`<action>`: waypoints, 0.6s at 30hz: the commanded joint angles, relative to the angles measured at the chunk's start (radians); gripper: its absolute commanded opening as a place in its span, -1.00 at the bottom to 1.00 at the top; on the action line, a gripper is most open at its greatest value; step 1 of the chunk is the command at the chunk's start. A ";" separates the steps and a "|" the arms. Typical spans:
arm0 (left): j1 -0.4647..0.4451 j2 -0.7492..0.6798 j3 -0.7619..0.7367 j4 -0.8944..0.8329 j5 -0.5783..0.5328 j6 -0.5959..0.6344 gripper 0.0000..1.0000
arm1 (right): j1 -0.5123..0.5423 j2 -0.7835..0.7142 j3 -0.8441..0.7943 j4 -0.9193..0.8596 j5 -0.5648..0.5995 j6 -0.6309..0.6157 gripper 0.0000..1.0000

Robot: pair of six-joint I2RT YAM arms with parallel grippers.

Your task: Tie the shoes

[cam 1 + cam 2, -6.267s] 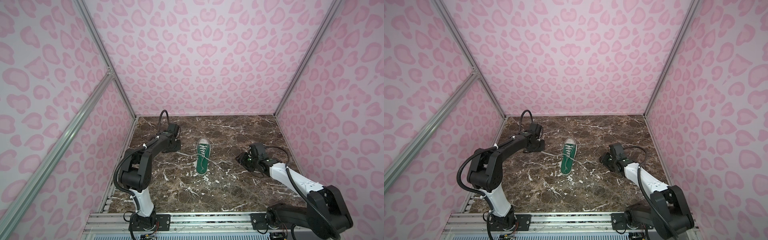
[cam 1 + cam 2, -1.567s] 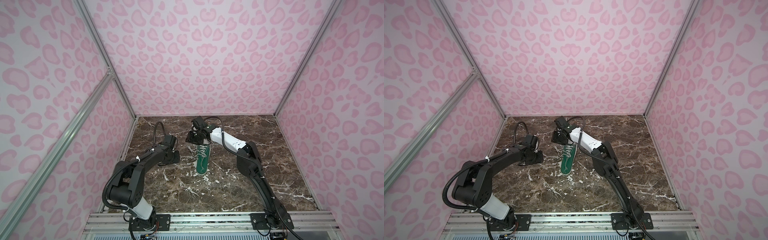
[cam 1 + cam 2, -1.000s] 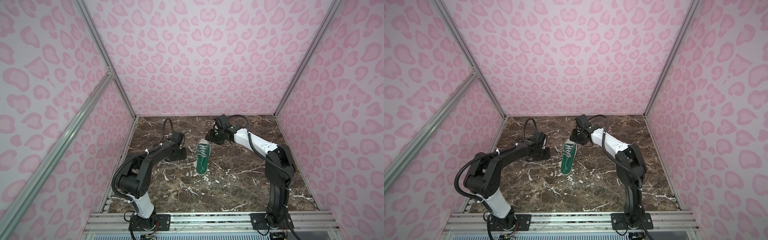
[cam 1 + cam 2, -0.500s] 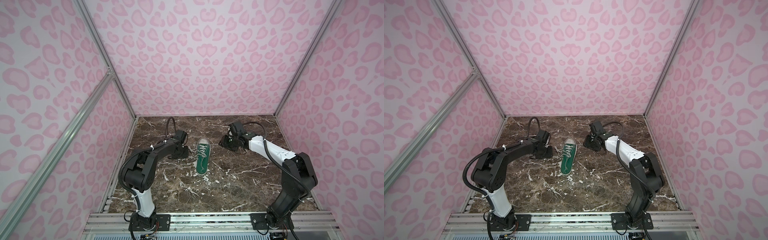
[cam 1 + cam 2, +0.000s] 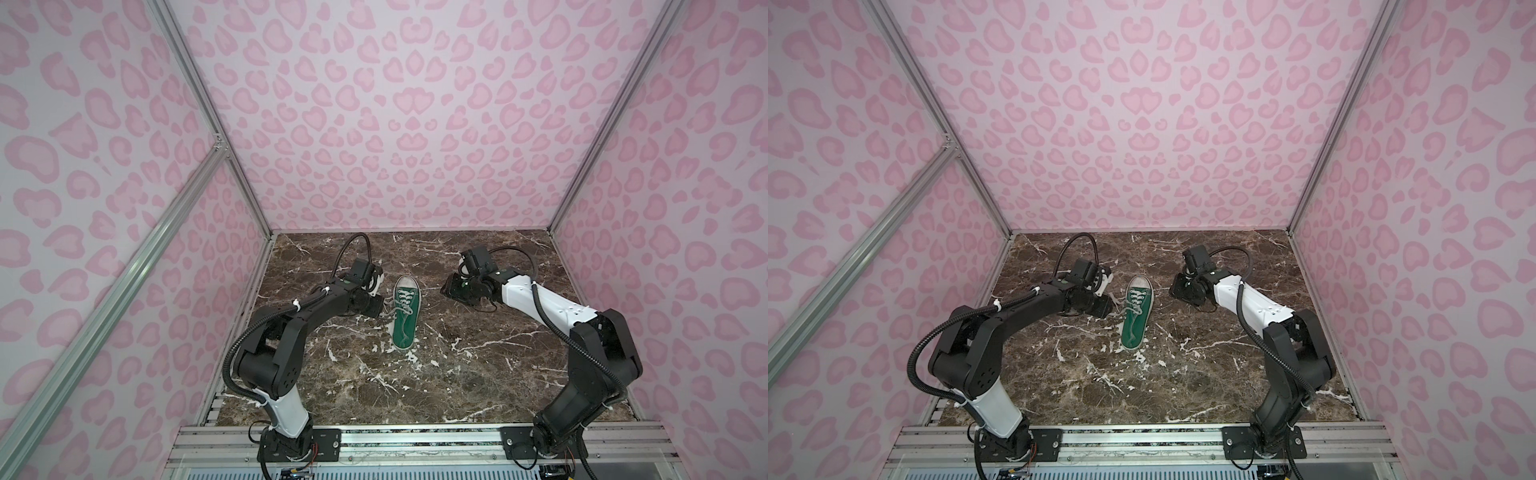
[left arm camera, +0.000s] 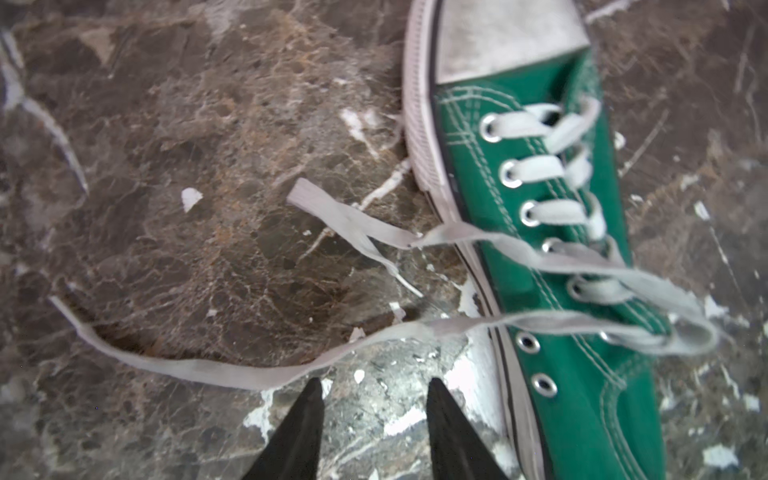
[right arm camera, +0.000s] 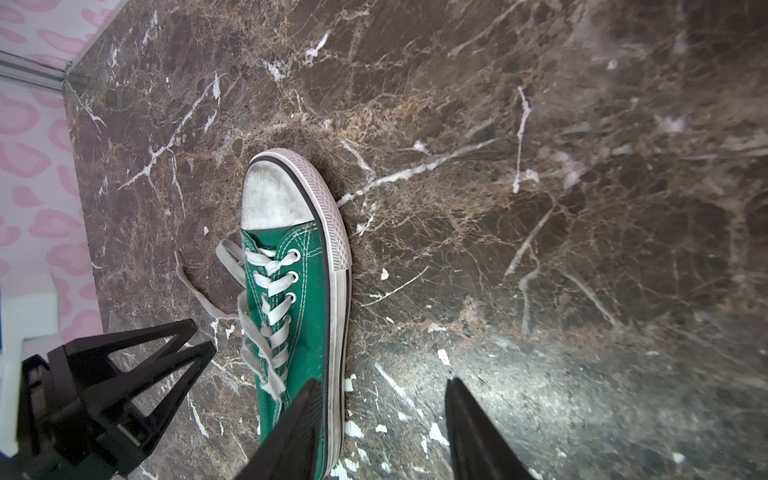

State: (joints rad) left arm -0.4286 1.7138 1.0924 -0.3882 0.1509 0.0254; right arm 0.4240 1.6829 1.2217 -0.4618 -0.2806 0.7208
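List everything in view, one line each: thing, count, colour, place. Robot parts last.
sneaker: one, green with white toe cap, mid-table, toe toward the back wall
laces: two loose ends, white, lying on the table on the left gripper's side
table: one, brown marble, floor of the enclosure
walls: three, pink leopard print, around the table
frame posts: several, silver, at the wall corners
left gripper: one, black, open, empty, beside the loose laces
right gripper: one, black, open, empty, apart from the sneaker's other side

sneaker (image 6: 573, 374) heel: cut off only in wrist views | laces (image 6: 544, 210): blurred, possibly unknotted
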 commanded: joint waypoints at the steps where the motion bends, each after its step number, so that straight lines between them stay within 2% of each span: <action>1: 0.009 -0.060 -0.061 0.097 0.155 0.302 -0.14 | -0.001 -0.005 -0.003 0.002 0.004 -0.018 0.01; 3: 0.032 -0.076 -0.070 0.097 0.247 0.396 -0.16 | -0.002 -0.009 -0.004 -0.003 0.004 -0.021 0.01; 5: 0.064 -0.061 -0.037 0.023 0.370 0.497 -0.19 | -0.004 -0.017 -0.005 -0.009 0.004 -0.024 0.01; 8: 0.097 -0.005 0.033 -0.094 0.462 0.621 -0.21 | -0.010 -0.035 -0.015 -0.015 0.005 -0.032 0.01; 11: 0.099 0.057 0.082 -0.172 0.448 0.714 -0.22 | -0.023 -0.056 -0.032 -0.018 0.004 -0.037 0.01; 14: 0.095 0.093 0.116 -0.204 0.387 0.752 -0.25 | -0.038 -0.076 -0.050 -0.018 0.002 -0.041 0.01; 18: 0.096 0.070 0.072 -0.105 0.315 0.778 -0.25 | -0.060 -0.102 -0.078 -0.017 -0.004 -0.043 0.01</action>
State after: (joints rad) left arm -0.3340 1.7985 1.1835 -0.5266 0.5117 0.7338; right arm 0.3733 1.5909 1.1584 -0.4728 -0.2817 0.6888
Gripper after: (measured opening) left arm 0.375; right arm 0.504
